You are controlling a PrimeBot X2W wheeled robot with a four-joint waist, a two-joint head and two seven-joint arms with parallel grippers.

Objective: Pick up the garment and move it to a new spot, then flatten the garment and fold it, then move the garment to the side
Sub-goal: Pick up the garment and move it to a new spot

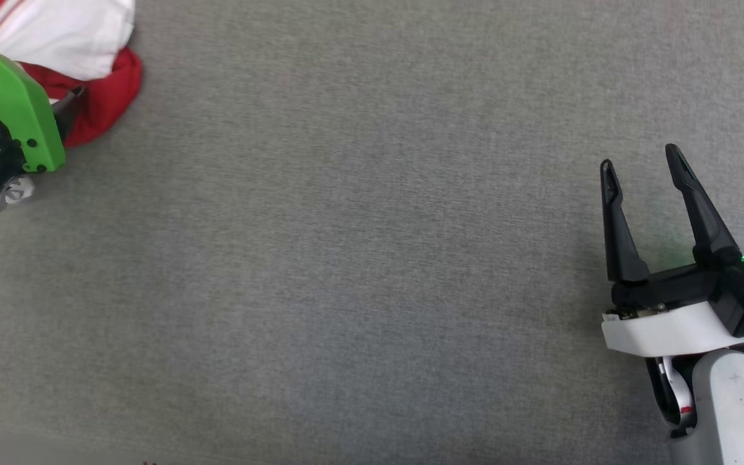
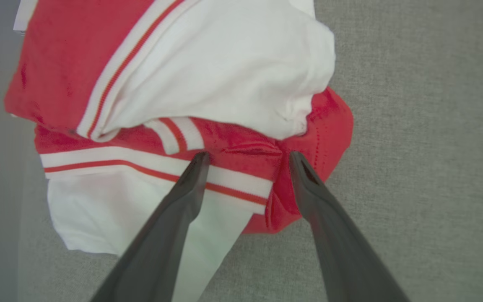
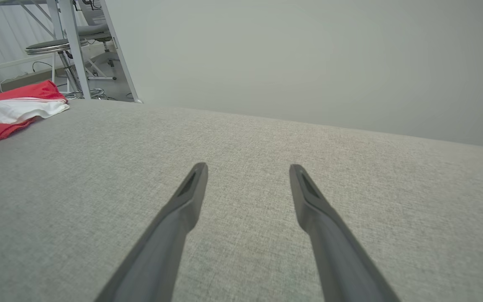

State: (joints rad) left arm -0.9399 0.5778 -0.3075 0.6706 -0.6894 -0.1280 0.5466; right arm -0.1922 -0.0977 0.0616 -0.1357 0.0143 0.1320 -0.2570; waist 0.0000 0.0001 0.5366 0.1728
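Jaws wide open on both arms, nothing held: right gripper [image 1: 638,158] idles over bare worktop [image 1: 372,258] at near right, well apart from the garment [image 1: 110,97], likely parked to keep out of the way. Left gripper [image 2: 245,157] hangs over the garment, tips straddling a red fold [image 2: 250,151] beside the striped trim [image 2: 233,184]; looks set for a pinch there, though contact I can't tell. Garment sits bunched at the far-left end of the worktop, near its edge.

Garment [image 1: 81,45] bunched top left, right gripper [image 1: 639,157] fingers [image 1: 619,226] apart, grey surface [image 1: 372,258]
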